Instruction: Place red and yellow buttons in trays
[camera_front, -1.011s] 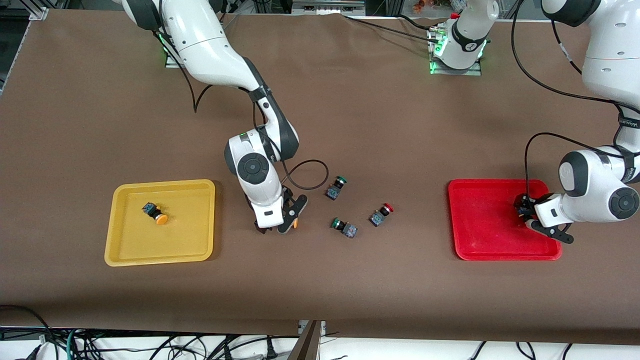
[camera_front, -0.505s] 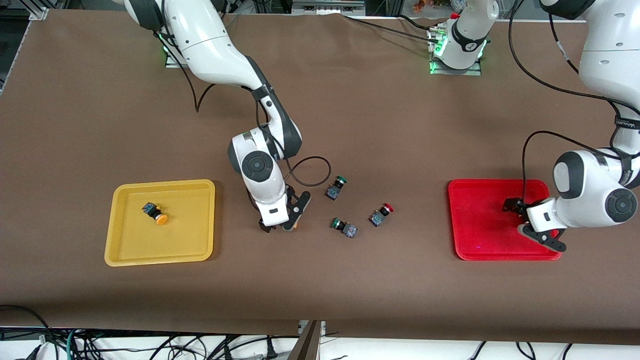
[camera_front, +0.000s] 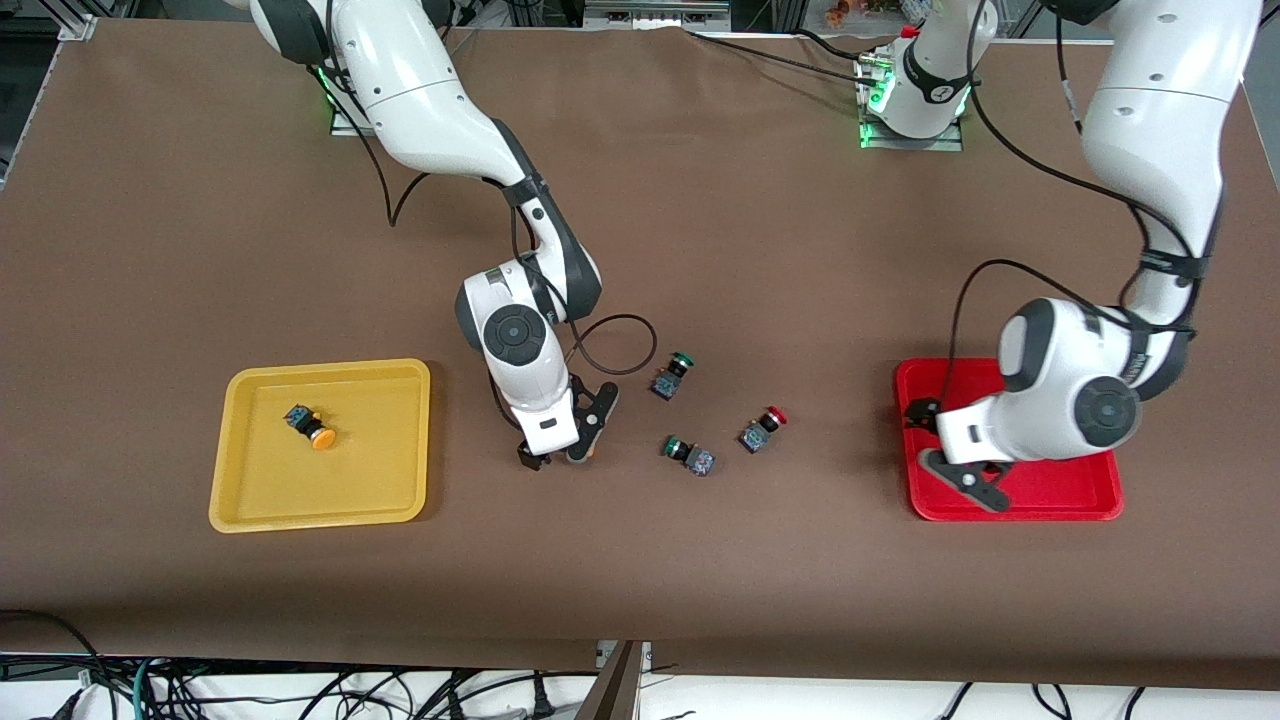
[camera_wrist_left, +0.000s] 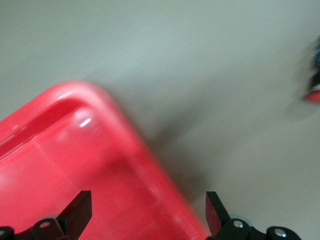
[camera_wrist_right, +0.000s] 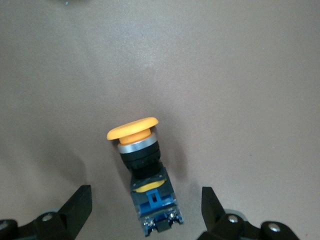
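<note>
Your right gripper (camera_front: 557, 455) hung low over the brown table (camera_front: 700, 200) between the yellow tray (camera_front: 232, 500) and the loose buttons. Its fingers (camera_wrist_right: 75, 207) were spread wide, with a yellow-capped button (camera_wrist_right: 142, 170) lying on its side on the table between them, not yet touched.

Your left gripper (camera_front: 940, 445) was over the edge of the red tray (camera_front: 1060, 490) that faces the middle of the table. Its fingers (camera_wrist_left: 77, 212) were spread and held nothing. In the front view the arm covered much of that tray, so you could not tell whether a button lay in it.

A second yellow button (camera_front: 310, 426) lay on its side in the yellow tray. A red-capped button (camera_front: 763, 428) lay on the table between the two trays, well apart from both. Beside it lay two green-capped buttons, one (camera_front: 671, 375) farther from the front camera and one (camera_front: 690, 454) nearer.
</note>
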